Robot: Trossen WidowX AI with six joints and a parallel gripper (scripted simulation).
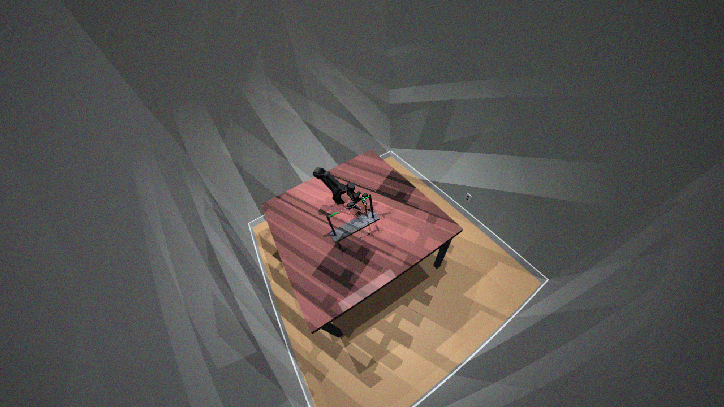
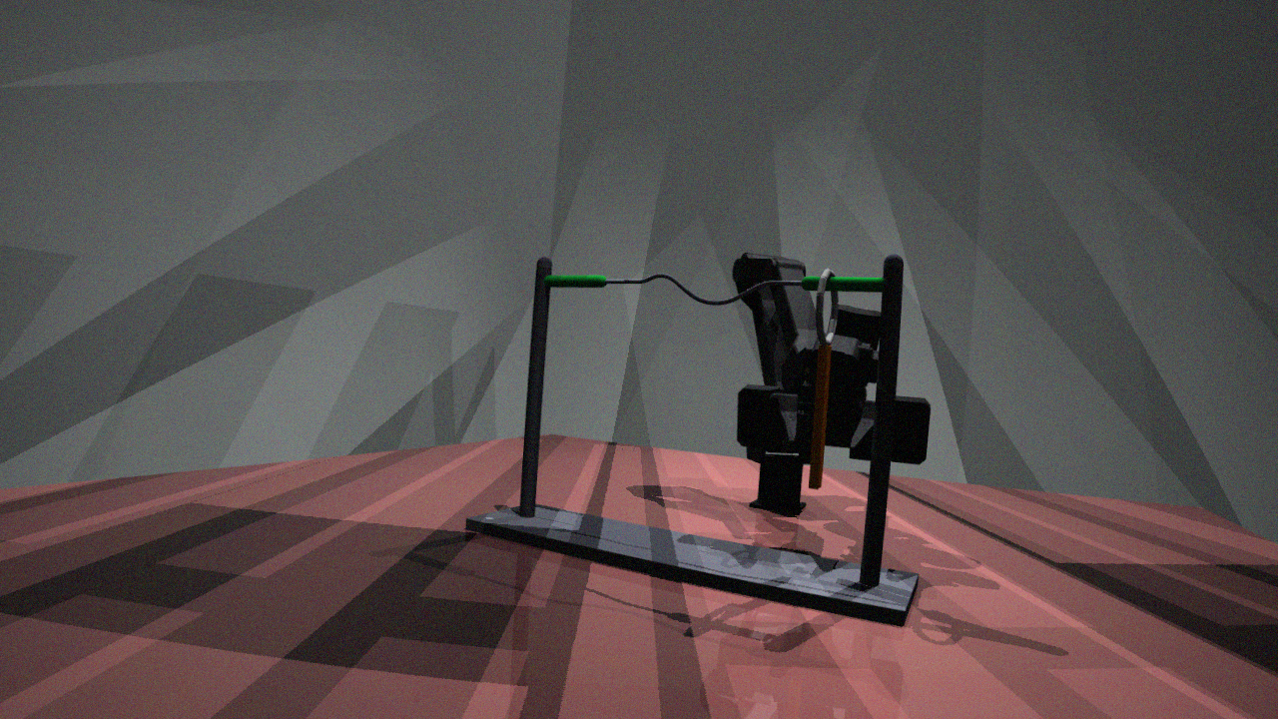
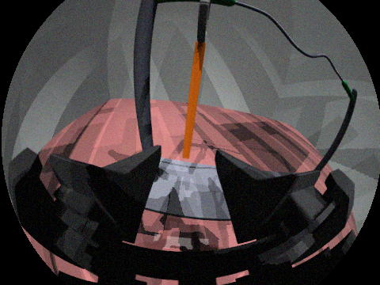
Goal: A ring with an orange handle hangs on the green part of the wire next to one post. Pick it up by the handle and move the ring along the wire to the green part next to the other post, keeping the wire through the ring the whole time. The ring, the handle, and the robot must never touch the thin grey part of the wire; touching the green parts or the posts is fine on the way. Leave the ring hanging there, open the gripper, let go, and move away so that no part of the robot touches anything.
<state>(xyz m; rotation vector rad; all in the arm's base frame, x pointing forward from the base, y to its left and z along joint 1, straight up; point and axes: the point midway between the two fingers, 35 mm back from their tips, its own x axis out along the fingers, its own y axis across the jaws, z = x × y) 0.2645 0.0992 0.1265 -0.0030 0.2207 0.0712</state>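
Note:
The ring (image 2: 820, 306) (image 3: 203, 21) hangs around the green part (image 2: 858, 284) (image 3: 226, 1) beside the right post (image 2: 885, 401) (image 3: 142, 71) of the exterior view. Its orange handle (image 2: 820, 410) (image 3: 193, 99) points down, leaning slightly. My gripper (image 2: 824, 427) (image 3: 188, 152) is open and empty. In the wrist view the handle's lower end shows beyond the gap between the fingertips, clear of both. The grey wire (image 2: 710, 302) (image 3: 277, 25) runs to the other green part (image 2: 576, 281) (image 3: 348, 90). One finger overlaps the near post in the wrist view; contact cannot be told.
The far post (image 2: 533, 393) (image 3: 343, 131) stands at the other end of the grey base plate (image 2: 643, 545) (image 3: 194, 174). The base stands on the red table (image 1: 405, 232) (image 2: 313, 572). My arm (image 1: 331, 184) reaches in from the table's back side, behind the wire.

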